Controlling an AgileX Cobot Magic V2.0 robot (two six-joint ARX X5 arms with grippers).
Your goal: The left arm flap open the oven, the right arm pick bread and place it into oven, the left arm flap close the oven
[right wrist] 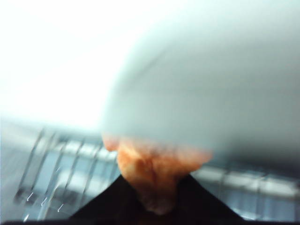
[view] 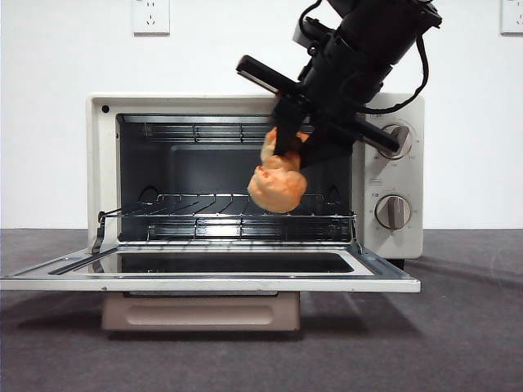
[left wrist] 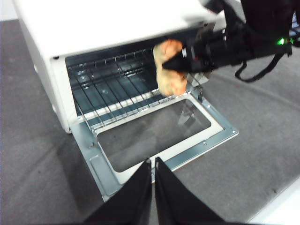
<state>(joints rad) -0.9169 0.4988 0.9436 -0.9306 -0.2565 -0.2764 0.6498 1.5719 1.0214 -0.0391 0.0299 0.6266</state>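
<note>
Front view. The oven [view: 253,175]: cream-white, door [view: 208,271] folded down flat toward the camera, dark glass pane facing up, beige handle [view: 200,312] hanging below its front edge. Wire rack [view: 229,214] visible across the lit cavity. Two silver-knobbed dials [view: 395,175] stacked on the right panel. The right arm [view: 359,61]: bulky, black, cabled, entering from the upper right and angled down-left in front of the oven's top edge. Its gripper [view: 286,143] is clamped on the bread [view: 278,181], a lumpy golden-orange bun hanging at the mouth of the cavity, above the rack and apart from it, right of centre. Wall outlet [view: 150,15] on the white wall behind. Dark grey table surface [view: 466,327].

Left wrist view. The left arm's gripper [left wrist: 153,164]: two thin black prongs pressed together, nothing between them, held back from the door's front edge and above the table. Oven [left wrist: 93,37] seen from above and in front; door [left wrist: 159,136] lying open. Bread [left wrist: 168,70] held by the right gripper [left wrist: 185,63] at the cavity opening, over the rack's [left wrist: 112,89] near edge (contact with the rack not evident).

Right wrist view. Heavily blurred. Bread [right wrist: 152,173] pinched between the two dark jaws of the right gripper [right wrist: 154,197]; pale rack wires [right wrist: 61,168] beyond it.
</note>
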